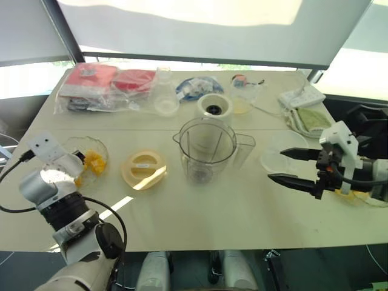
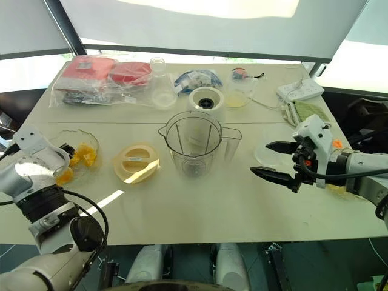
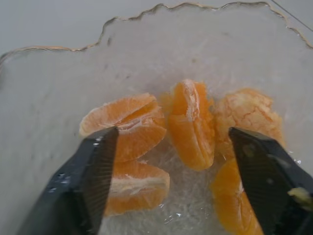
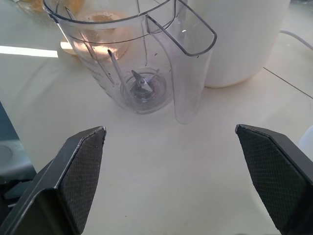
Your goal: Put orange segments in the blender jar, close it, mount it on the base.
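Several orange segments [image 3: 190,122] lie in a shallow clear dish [image 1: 100,145] at the table's left. My left gripper [image 3: 171,134] hangs just over them, open, its fingers straddling the middle segment without closing on it. The blender jar [image 1: 206,145] stands upright and empty at the table's centre, with its blade hub [image 4: 143,87] showing at the bottom and its handle turned to the right. Just behind it sits the white base [image 1: 214,108]. My right gripper [image 1: 276,165] is open to the right of the jar, pointing at it, with nothing between its fingers.
A pale yellow lid [image 1: 143,170] lies between the dish and the jar. Along the back are bagged red items [image 1: 103,85], a clear flask [image 1: 165,91], a blue packet [image 1: 199,86] and a small cup [image 1: 242,100]. A power strip [image 1: 301,97] and green cloth [image 1: 312,118] sit at the right.
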### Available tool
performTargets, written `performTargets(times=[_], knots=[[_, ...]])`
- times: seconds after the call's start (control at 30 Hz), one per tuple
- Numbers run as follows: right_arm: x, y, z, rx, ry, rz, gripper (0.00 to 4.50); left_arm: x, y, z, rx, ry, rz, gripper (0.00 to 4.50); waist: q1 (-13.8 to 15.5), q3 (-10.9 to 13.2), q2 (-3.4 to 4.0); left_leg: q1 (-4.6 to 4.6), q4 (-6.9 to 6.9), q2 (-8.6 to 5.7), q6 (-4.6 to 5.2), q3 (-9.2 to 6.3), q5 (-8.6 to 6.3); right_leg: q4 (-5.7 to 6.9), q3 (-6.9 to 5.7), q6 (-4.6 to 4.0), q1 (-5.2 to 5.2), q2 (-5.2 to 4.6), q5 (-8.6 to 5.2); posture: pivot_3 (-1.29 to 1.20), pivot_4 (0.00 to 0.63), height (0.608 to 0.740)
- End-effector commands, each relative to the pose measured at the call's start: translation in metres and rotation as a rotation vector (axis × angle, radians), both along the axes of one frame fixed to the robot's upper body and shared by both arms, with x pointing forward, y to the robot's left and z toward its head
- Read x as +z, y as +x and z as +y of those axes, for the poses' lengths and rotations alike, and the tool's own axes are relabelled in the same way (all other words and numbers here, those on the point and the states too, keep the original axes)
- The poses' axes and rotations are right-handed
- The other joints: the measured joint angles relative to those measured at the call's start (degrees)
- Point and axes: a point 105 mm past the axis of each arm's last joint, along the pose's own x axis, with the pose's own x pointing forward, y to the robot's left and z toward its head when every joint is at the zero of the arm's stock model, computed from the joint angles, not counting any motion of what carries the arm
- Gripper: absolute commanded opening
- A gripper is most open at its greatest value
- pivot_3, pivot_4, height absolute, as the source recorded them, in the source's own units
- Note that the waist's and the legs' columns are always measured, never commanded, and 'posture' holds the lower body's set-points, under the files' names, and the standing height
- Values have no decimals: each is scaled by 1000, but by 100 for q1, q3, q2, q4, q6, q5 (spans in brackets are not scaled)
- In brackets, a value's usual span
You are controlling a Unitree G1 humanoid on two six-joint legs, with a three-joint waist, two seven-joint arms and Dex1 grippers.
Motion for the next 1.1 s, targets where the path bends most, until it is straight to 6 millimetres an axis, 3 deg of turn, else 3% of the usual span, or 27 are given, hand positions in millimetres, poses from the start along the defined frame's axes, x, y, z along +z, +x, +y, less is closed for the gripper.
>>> performTargets(times=[0.03,0.47,0.8,1.1], knots=[[11,-3,0,-2,-6,-49,4500,13,7,2,17,32,-47,4481,1,0,-2,0,0,0,0,0,0,0,0,0,0,0,0,0,150,740],[8,-1,-2,-32,-5,-58,4500,-9,27,-7,32,-59,-58,4481,0,0,-4,1,0,0,-2,-3,1,1,-2,1,1,0,1,0,150,740],[7,0,-3,-47,-6,-68,4500,-17,29,5,95,-66,-55,4481,-4,0,-4,1,0,0,-2,-4,2,3,-3,2,1,0,1,0,150,740],[7,1,-4,-59,-4,-76,4500,8,29,17,112,89,-120,4481,-2,1,-5,1,0,0,-4,-4,2,2,-3,2,1,0,1,0,150,740]])
